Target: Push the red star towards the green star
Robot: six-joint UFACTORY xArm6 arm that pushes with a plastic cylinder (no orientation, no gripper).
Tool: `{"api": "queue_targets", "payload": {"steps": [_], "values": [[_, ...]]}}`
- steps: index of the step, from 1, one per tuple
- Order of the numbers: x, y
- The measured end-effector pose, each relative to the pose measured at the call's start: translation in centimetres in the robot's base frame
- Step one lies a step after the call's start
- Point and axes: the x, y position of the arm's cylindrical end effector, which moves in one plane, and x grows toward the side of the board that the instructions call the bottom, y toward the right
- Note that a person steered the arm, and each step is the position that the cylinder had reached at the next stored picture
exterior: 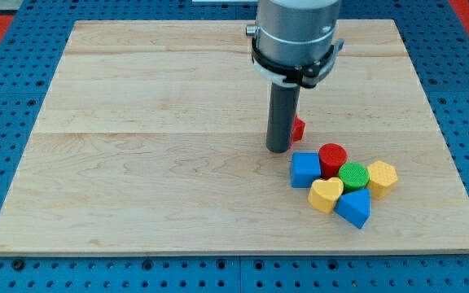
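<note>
Resting my tip [278, 150] on the worktop [137, 163], I touch a red block [298, 128] mostly hidden just behind it; I carry no gripper. No green star is identifiable.

My tip [278, 150] upright, touching board

No readable text, labels or numbers anywhere.

Your wooden desk [137, 163] carries a cluster at four o'clock: blue cube [304, 169], red cylinder [332, 158], green cylinder [353, 176], yellow hexagon [382, 178], yellow heart [326, 194], blue triangle [353, 207]. A red block [298, 128], mostly hidden, sits at the cluster's eleven o'clock.
</note>
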Motion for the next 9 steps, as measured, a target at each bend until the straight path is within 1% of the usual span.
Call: {"api": "queue_targets", "payload": {"steps": [1,3,4,5,6,8,9], "values": [[-2.7,0.4],[-8.8,2.9],[-9.3,3.6],[-7.9,4.6],[-8.2,7.4],[-7.9,9.3],[-6.9,13.0]]}}
